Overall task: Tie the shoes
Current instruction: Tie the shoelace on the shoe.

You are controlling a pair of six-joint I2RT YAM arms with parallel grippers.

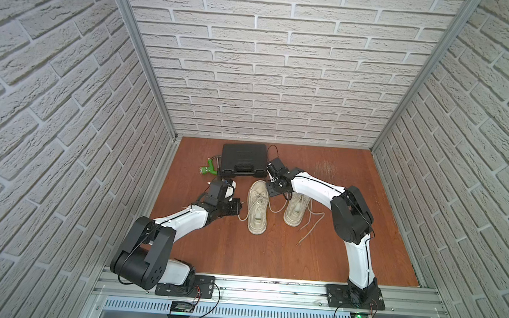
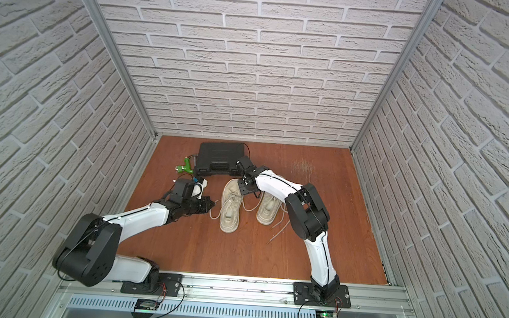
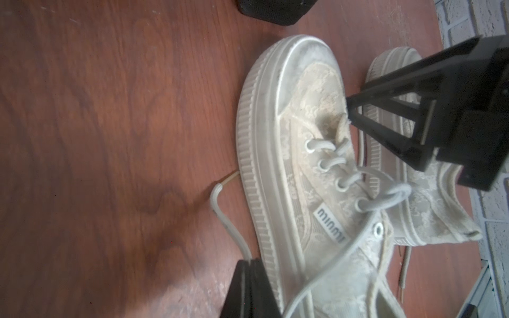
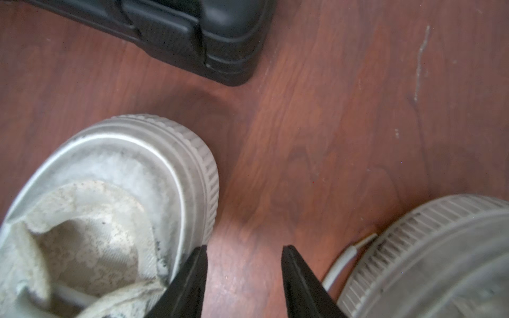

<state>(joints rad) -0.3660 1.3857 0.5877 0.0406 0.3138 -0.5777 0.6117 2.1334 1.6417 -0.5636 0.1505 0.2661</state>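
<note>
Two worn off-white shoes stand side by side in both top views, the left shoe (image 1: 257,208) (image 2: 230,206) and the right shoe (image 1: 297,211) (image 2: 269,209), toes toward the back wall. My left gripper (image 1: 239,208) (image 3: 249,261) sits just left of the left shoe (image 3: 278,165), shut on the end of its cream lace (image 3: 220,209). My right gripper (image 1: 272,192) (image 4: 245,250) hangs open over bare floor between the two toes, holding nothing. One of its fingers (image 3: 355,106) shows above the left shoe's toe. The right shoe's laces (image 1: 312,227) trail loose on the floor.
A black plastic case (image 1: 242,160) (image 4: 165,33) lies just behind the shoes' toes. A green tool (image 1: 208,170) lies to its left. Brick-patterned walls close in three sides of the wooden floor (image 1: 271,251), and a metal rail (image 1: 269,288) runs along the front.
</note>
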